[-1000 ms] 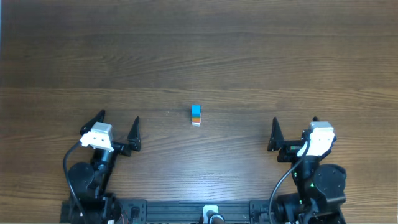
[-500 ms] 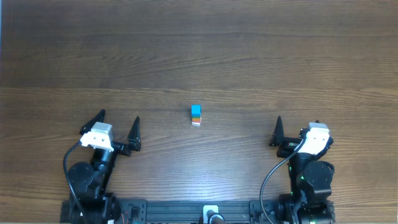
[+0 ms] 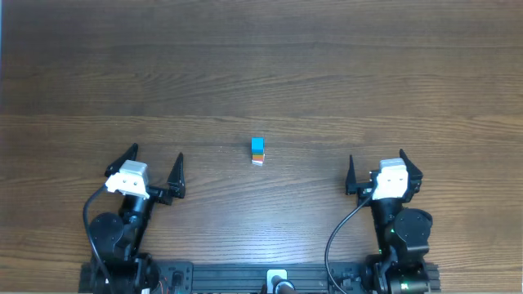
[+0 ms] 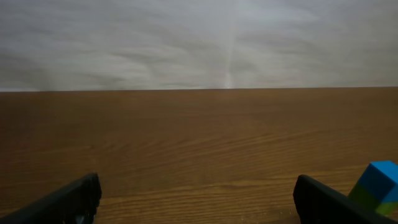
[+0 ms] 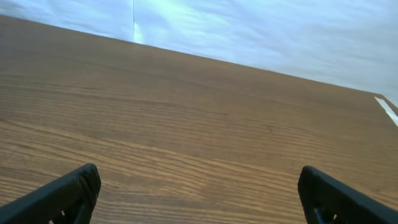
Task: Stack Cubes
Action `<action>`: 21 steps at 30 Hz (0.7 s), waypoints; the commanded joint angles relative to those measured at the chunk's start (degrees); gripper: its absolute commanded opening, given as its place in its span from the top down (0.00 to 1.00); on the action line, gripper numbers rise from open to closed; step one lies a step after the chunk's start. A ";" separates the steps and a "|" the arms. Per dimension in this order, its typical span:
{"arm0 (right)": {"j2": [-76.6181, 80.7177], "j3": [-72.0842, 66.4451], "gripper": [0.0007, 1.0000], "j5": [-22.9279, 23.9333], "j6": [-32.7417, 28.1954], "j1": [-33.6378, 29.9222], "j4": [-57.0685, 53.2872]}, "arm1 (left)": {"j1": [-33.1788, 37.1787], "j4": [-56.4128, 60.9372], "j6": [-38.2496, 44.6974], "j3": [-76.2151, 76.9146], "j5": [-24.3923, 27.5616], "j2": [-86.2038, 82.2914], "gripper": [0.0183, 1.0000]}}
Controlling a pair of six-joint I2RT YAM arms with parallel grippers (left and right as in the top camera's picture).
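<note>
In the top view, the cube stack [image 3: 257, 153] stood near the middle of the table [image 3: 261, 65], its blue cube [image 3: 257, 145] uppermost. Your left gripper [image 3: 155, 167] sat at about 8 o'clock from it and your right gripper [image 3: 377, 163] at about 4 o'clock. Both were well apart from it, spread wide and holding nothing. In the left wrist view, the left gripper's fingers [image 4: 68, 202] framed bare wood. The blue cube [image 4: 378, 179] showed just past one fingertip, apart from it, with a greenish face beneath. In the right wrist view, the right gripper [image 5: 199, 205] gaped wide over bare board and touched nothing. You could fairly have judged these cubes small, light and rigid, with smooth faces that might slip, and the cube stack looked likely to topple under a sideways nudge. The best hold seemed a pinch on two opposite flat sides at mid-height, jaws square to them.
</note>
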 commanded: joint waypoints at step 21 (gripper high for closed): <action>-0.59 -4.17 0.01 -1.09 5.99 -3.58 8.94 | 0.31 -0.04 0.66 -0.28 0.50 -0.31 0.00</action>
